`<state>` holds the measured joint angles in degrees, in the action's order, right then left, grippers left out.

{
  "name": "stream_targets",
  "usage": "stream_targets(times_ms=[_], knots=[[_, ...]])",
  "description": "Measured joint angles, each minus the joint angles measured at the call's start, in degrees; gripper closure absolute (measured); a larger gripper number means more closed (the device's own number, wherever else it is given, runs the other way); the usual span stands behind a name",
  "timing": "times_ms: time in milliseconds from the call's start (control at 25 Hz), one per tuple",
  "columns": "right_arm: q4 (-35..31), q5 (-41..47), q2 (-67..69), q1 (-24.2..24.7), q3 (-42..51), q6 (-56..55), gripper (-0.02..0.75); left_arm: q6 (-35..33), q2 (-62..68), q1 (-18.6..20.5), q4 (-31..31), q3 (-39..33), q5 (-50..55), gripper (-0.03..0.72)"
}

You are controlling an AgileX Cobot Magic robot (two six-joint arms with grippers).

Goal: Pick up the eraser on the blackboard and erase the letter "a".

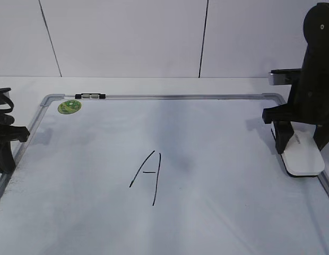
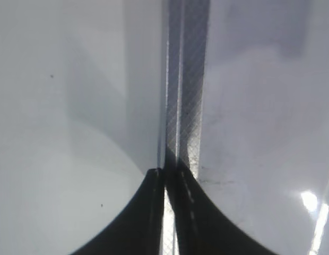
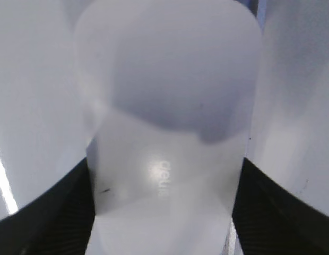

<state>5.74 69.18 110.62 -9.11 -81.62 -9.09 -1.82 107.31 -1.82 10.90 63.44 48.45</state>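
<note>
A: Where is the eraser (image 1: 303, 155) right now?

B: At the right edge of the blackboard (image 1: 170, 97), lying flat on its surface. The right gripper (image 1: 300, 139) is down over its far end, and in the right wrist view 1 finger (image 3: 58, 212) sits against each long side of the white block (image 3: 167, 133). I judge it clamped on the eraser, though I cannot say if the block is off the board yet.

A: And the other arm?

B: The left gripper (image 2: 169, 175) sits at the board's left frame (image 2: 185, 79). Its 2 fingertips sit on either side of the rail in the wrist view, so it is closed and holds the frame.

A: Which way does the eraser run?

B: Its long axis runs from the far side of the board toward the near side, roughly parallel to the right frame rail. The rounded near end points toward the camera in the exterior view. The grey lettering (image 3: 163, 178) shows on top, so the felt side should face down.

A: So what makes this step go well?

B: Keep the grip on the 2 long sides, lift only a little, and hold the block level so the felt meets the board flat. Then carry it left toward the writing.

A: I only see 1 letter.

B: Yes, a black letter (image 1: 147, 177) near the middle, well apart from the eraser. It looks like a capital. No small one is visible, so I take this as the mark to wipe, with short firm strokes across its 3 lines.
</note>
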Motion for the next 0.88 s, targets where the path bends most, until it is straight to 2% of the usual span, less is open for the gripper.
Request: stream_targets(times_ms=[880], knots=[[0.44, 0.13, 1.96, 0.00, 0.00, 0.10, 0.197, 0.00, 0.00, 0.00, 0.00, 0.00, 0.00, 0.653]])
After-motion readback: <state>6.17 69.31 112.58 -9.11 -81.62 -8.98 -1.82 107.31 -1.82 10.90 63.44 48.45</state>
